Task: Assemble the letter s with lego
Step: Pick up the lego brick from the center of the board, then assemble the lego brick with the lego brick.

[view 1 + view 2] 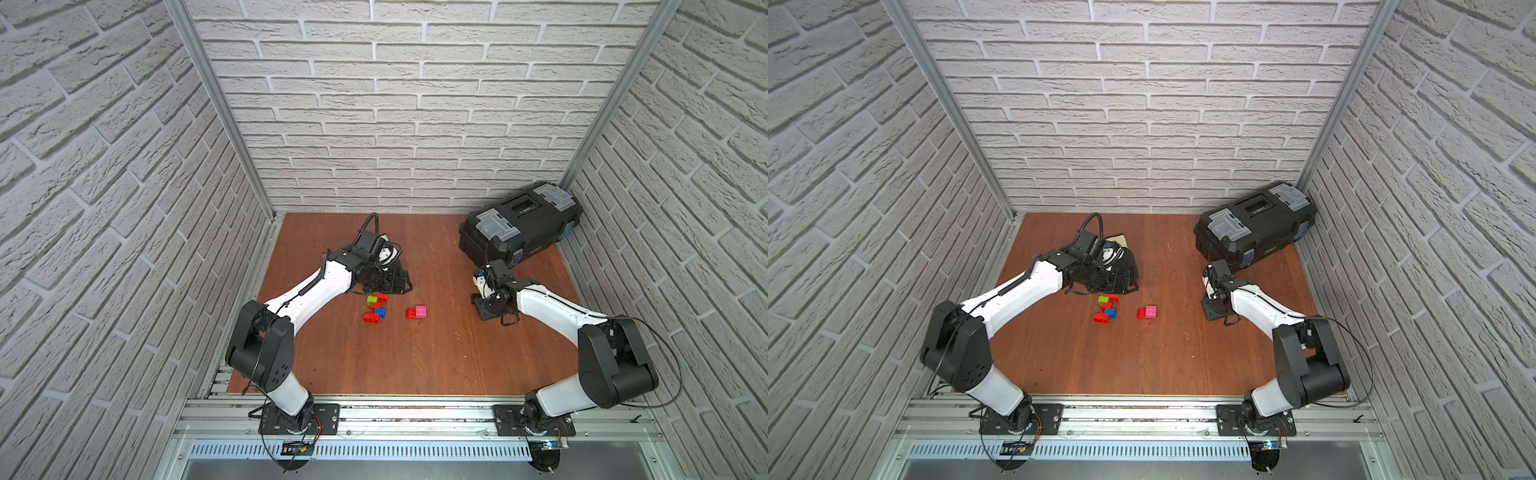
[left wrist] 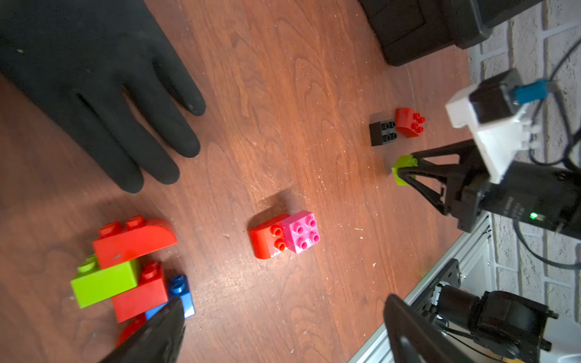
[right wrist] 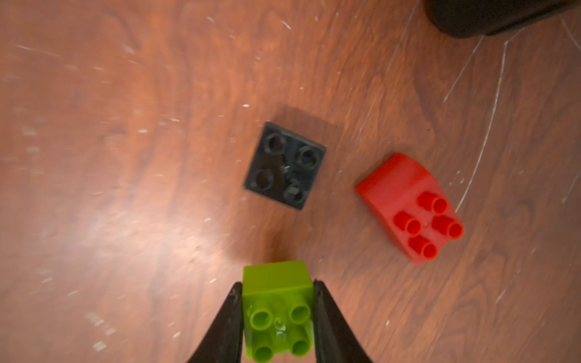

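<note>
Right claw [image 3: 277, 284] is closed on a green brick [image 3: 276, 311], jaws pressed to two opposite sides; whether the brick has left the tabletop [image 1: 415, 365] I cannot tell. Left claw [image 2: 283, 301] stands wide open and empty over the cluster [image 1: 376, 307] of red, lime and blue bricks, seemingly the S begun. The toolbox [image 1: 519, 228] fills the far corner and a glove [image 2: 94, 78] lies near the cluster. A red-pink pair [image 1: 416, 311] sits just beside the cluster. A black brick [image 3: 284, 166] and a red brick [image 3: 408, 207] lie loose near the held one. The step looks like fetching a piece. Next, it calls for lifting clear of those two, carrying the brick across to the cluster well apart, and seating it studs up, likely with the left claw bracing.
</note>
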